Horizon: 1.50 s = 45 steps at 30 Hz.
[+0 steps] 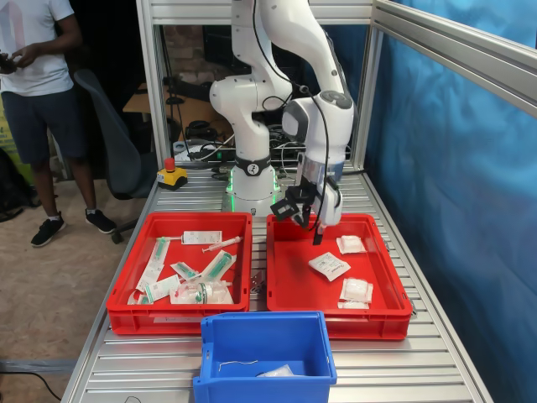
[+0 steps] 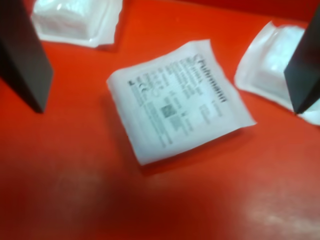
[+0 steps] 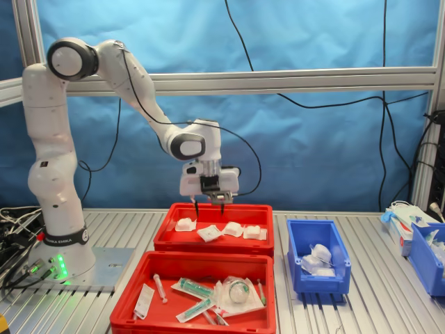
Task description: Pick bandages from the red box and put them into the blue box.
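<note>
Gripper (image 1: 317,228) hung over red box (image 1: 285,290), fingers (image 2: 25,60) spread apart, nothing between them. Main risk, as I judged it: the target bandage (image 2: 177,102) lay flat on the box floor, thin-edged and slick, so fingers coming down could slide off the film or push it along rather than pinch it. It also lay turned at an angle to the finger line, so a close might catch only a corner. A second bandage (image 2: 272,67) sat just beside one finger and could get nudged or caught along with the first.

Wrist view put the target between the two fingers and below them, untouched. Second exterior view showed the gripper (image 3: 210,203) above the middle packet (image 3: 209,233) of the row in the far red box (image 3: 167,236).

Blue box (image 1: 260,344) stood near, already holding packets
</note>
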Tool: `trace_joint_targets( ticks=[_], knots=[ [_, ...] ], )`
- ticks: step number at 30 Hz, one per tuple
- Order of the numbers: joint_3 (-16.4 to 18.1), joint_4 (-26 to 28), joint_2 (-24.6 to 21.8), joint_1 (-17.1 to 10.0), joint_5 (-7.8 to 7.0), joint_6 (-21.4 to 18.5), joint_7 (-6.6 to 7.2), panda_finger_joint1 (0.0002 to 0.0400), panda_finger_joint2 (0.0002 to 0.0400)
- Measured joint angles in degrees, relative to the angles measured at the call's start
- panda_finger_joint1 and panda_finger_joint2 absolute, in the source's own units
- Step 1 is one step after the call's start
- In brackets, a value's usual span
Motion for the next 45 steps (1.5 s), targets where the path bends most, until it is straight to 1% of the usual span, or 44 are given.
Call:
trace_joint_targets(
  ticks=[1, 10, 15, 27, 45],
  knots=[
    [0.0, -0.3, 1.5, 0.1, 0.0, 1.3, 0.0, 0.04, 0.04],
    [0.0, -0.4, 6.8, 0.2, 0.0, 6.6, -0.03, 0.04, 0.04],
    [0.0, -0.1, 9.6, 0.7, 0.0, 8.1, -0.03, 0.04, 0.04],
    [0.1, 2.6, 14.2, 3.2, 0.0, 9.0, -0.03, 0.04, 0.04],
    [0.6, 4.9, 15.9, 5.6, 0.0, 9.2, -0.04, 0.04, 0.04]
  ],
)
